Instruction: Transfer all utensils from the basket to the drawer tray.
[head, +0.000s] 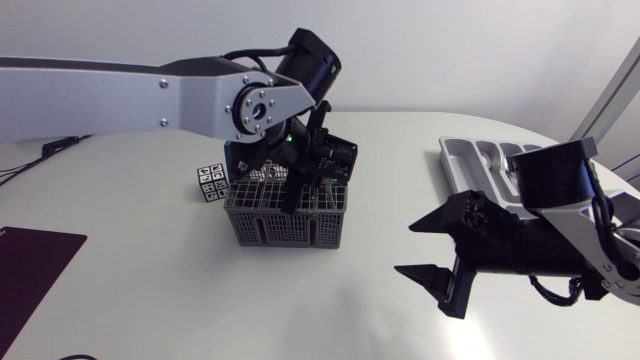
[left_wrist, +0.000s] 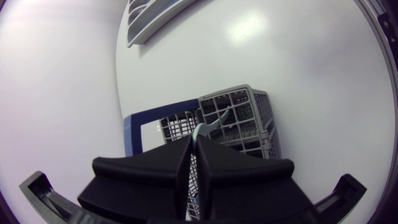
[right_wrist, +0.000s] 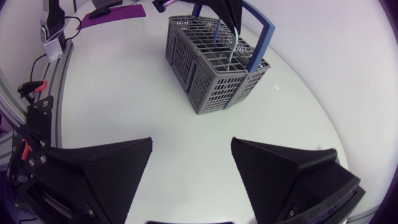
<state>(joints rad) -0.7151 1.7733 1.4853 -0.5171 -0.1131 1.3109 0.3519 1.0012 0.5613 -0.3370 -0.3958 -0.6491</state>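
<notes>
White table (head: 150, 290), rounded far edge. Grey basket (head: 285, 225) with blue handle stands left of table's middle, toward far edge. Left gripper (left_wrist: 194, 140) directly over it, fingers pinched almost together on thin pale utensil (left_wrist: 208, 124) (lower end down inside basket compartment). Drawer tray (head: 470, 160) at far right corner. Right gripper (head: 405, 248) hangs near right edge, fingers spread wide, holding nothing. Checkered cube (head: 211, 182) just beside basket.

1. I am looking at a round-edged white table (head: 150, 290).
2. A grey slotted plastic basket with a blue handle (head: 285, 225) stands near its middle, with a small black-and-white patterned cube (head: 211, 183) just beside it.
3. A grey plastic drawer tray (head: 470, 160) lies towards my right, and a dark purple flat mat (head: 30, 265) towards my left.
</notes>
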